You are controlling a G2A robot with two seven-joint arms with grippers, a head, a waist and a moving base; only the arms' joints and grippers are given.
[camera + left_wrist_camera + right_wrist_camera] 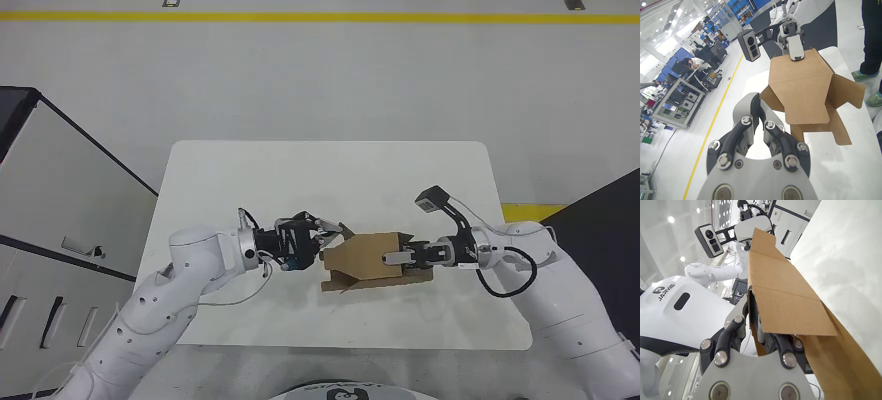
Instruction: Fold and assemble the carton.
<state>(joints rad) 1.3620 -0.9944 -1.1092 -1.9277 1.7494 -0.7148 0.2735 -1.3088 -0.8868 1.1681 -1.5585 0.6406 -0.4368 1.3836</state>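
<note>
1. The carton (372, 262) (800, 75) (783, 294), brown corrugated board, is partly erected. It lies on its side slightly toward 6 o'clock from the table's centre, with its long axis running from 9 to 3 o'clock.
2. The end flaps (844, 94) at the carton's 9 o'clock end are unfolded and splayed outward. One points toward 10 o'clock, and the lower one lies against the table top.
3. The right gripper (397, 258) (797, 56) (753, 313) is at the carton's 3 o'clock end. Its jaws are clamped on the board there, with one finger lying on the outer face and the wall sandwiched between the pads.
4. The left gripper (322, 243) (760, 102) is at the carton's 9 o'clock end. Its jaws are drawn nearly together, empty, by the corner of the flap that points toward 10 o'clock.
5. The two arms face one another across the carton.
6. The table (330, 170) (857, 123) is white with rounded corners.
7. A black camera (432, 198) (750, 45) on a bracket stands off the right wrist, toward 12 o'clock from that gripper.
8. A yellow floor line (320, 17) runs beyond the table at 12 o'clock. A dark-edged panel (60, 170) stands off the table's 9 o'clock side.
</note>
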